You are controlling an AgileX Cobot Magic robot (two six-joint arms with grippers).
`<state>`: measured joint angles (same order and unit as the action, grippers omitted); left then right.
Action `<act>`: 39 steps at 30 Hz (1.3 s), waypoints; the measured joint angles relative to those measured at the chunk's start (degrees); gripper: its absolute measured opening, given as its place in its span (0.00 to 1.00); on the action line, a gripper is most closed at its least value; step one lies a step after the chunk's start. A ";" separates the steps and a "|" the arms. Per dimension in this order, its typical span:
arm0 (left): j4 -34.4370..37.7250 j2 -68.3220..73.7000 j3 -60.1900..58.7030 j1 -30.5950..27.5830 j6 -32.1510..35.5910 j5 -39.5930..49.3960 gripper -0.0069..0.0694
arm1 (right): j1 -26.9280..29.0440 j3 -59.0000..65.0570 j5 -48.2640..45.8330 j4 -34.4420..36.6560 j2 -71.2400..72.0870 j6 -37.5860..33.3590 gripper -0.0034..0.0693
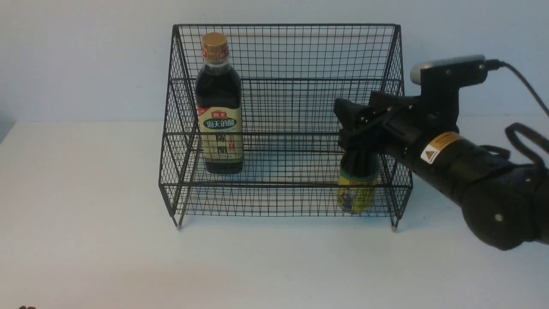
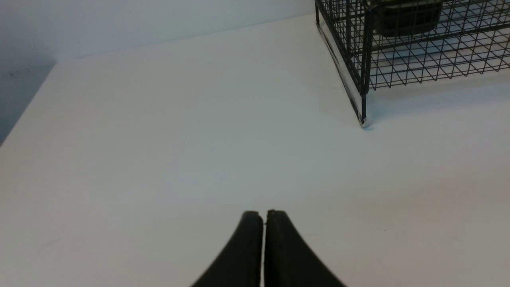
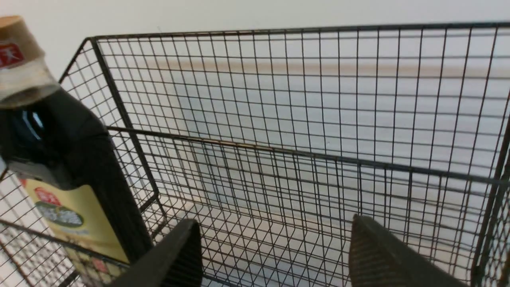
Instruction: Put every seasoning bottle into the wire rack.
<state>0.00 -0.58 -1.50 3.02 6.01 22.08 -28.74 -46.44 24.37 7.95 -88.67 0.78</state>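
Note:
The black wire rack (image 1: pixel 283 25) stands mid-table. A tall dark bottle (image 1: pixel 219 111) with a gold-brown cap and a beige-green label stands upright at the left of its lower tier. At the right of the same tier stands a short dark bottle (image 1: pixel 358 189) with a yellow label. Its top is hidden behind my right gripper (image 1: pixel 349 126), which hovers just above it. In the right wrist view that gripper (image 3: pixel 275 221) is open with only rack (image 3: pixel 279 30) mesh between its fingers, and the tall bottle (image 3: pixel 63 159) is off to one side. My left gripper (image 2: pixel 263 213) is shut and empty over bare table.
The rack's corner foot (image 2: pixel 363 121) and the tall bottle's base (image 2: pixel 406 18) show in the left wrist view. A pale wall rises close behind the rack. White table (image 1: pixel 85 193) surrounds it. The right arm's cable (image 1: pixel 525 86) loops at the far right.

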 joint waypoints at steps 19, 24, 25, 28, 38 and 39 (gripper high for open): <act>0.00 0.00 0.00 0.00 0.00 0.00 0.08 | 6.36 1.04 -48.34 -23.55 56.78 15.51 0.03; 0.00 0.00 0.00 0.00 0.00 0.00 0.08 | 8.52 9.60 -52.90 -27.07 72.25 22.49 0.03; 0.00 0.00 0.00 0.00 0.00 0.00 0.08 | 8.59 9.60 -52.99 -27.07 72.25 22.49 0.03; 0.00 0.00 0.00 0.00 0.00 0.00 0.08 | 9.56 15.77 -53.27 -23.97 79.52 20.24 0.03; 0.00 0.00 0.00 0.00 0.00 0.00 0.08 | 11.11 26.24 -45.51 -16.72 86.12 15.38 0.03; 0.00 0.00 0.00 0.00 0.00 0.00 0.08 | 11.11 26.29 -45.45 -16.72 86.12 15.38 0.03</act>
<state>0.00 -0.58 -1.50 3.02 6.01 22.08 -17.63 -20.15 -21.07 -8.77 -2.55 16.16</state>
